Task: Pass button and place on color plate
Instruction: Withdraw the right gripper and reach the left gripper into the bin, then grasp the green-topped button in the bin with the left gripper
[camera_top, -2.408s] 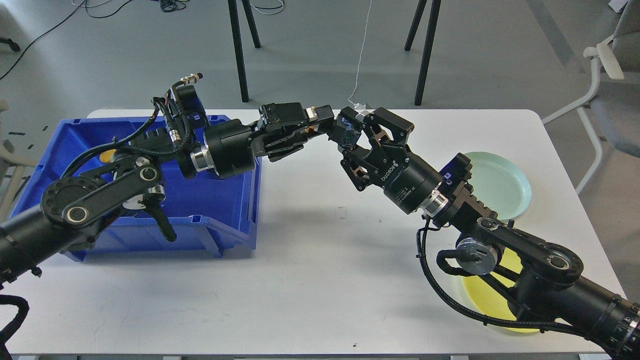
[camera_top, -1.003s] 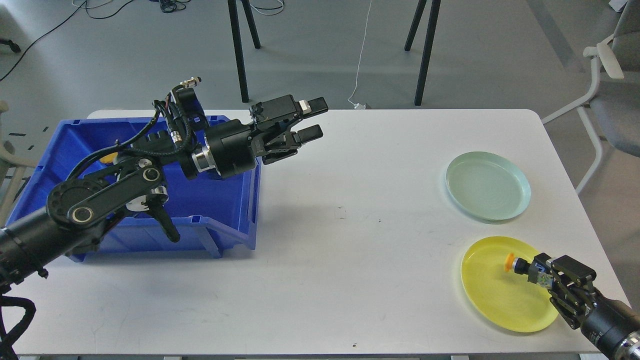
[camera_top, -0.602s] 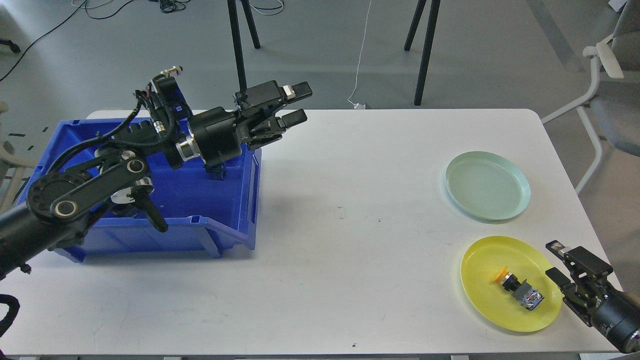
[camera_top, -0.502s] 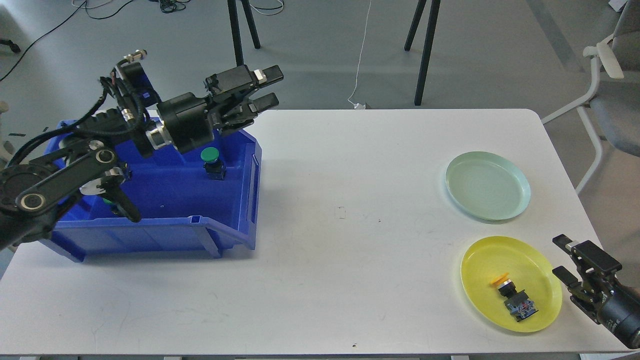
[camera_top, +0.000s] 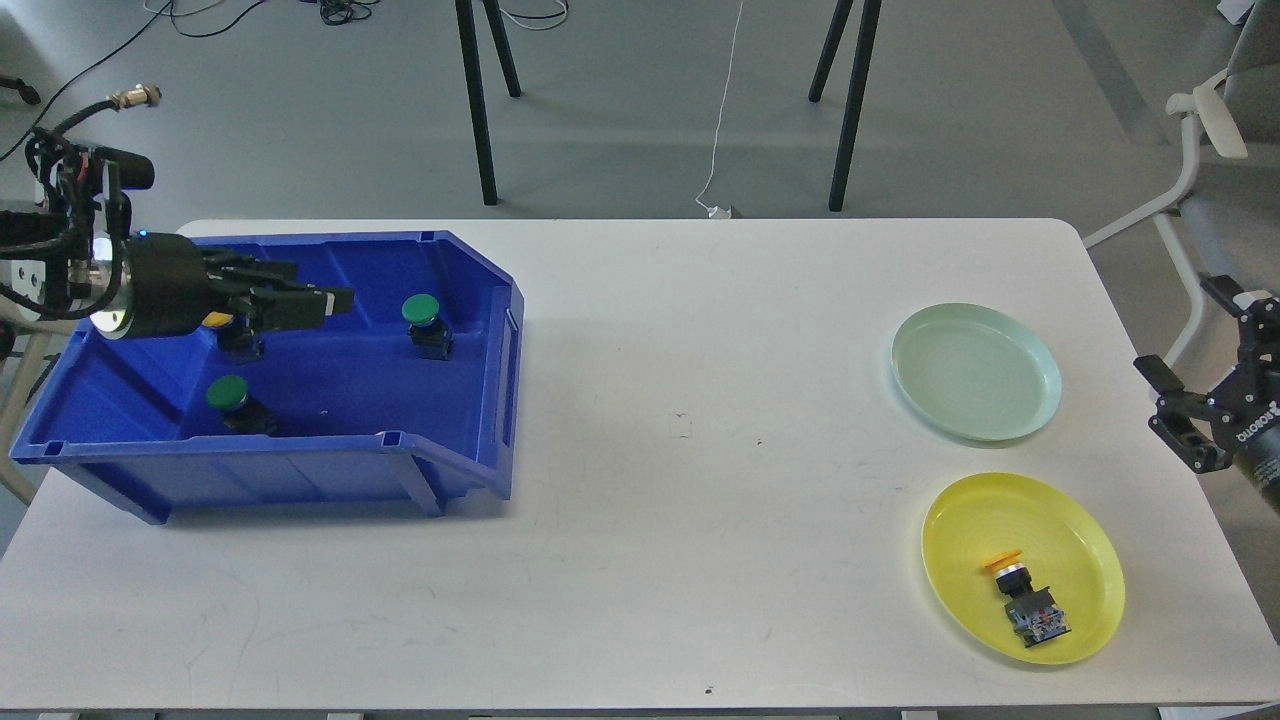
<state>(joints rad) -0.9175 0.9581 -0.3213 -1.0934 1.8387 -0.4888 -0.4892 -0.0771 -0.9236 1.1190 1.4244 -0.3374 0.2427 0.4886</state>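
A button with an orange-yellow cap (camera_top: 1020, 596) lies on its side on the yellow plate (camera_top: 960, 520) at the front right. My right gripper (camera_top: 1190, 335) is open and empty at the right edge, off the table, level with the pale green plate (camera_top: 975, 372). My left gripper (camera_top: 305, 290) is open and empty, well above the left part of the blue bin (camera_top: 300, 470), pointing right. In the bin stand two green-capped buttons (camera_top: 421, 322) (camera_top: 232, 400). A yellow-capped button (camera_top: 214, 320) is mostly hidden behind the left gripper.
The bin stands on the left of the white table (camera_top: 650, 450). Both plates sit near the right edge. A chair (camera_top: 1230, 190) stands to the right of the table, and black stand legs (camera_top: 480, 100) are behind it.
The right gripper took the button from the left one, laid it on the yellow plate, opened and drew back up to the right edge. The left arm swung back left and down over the bin.
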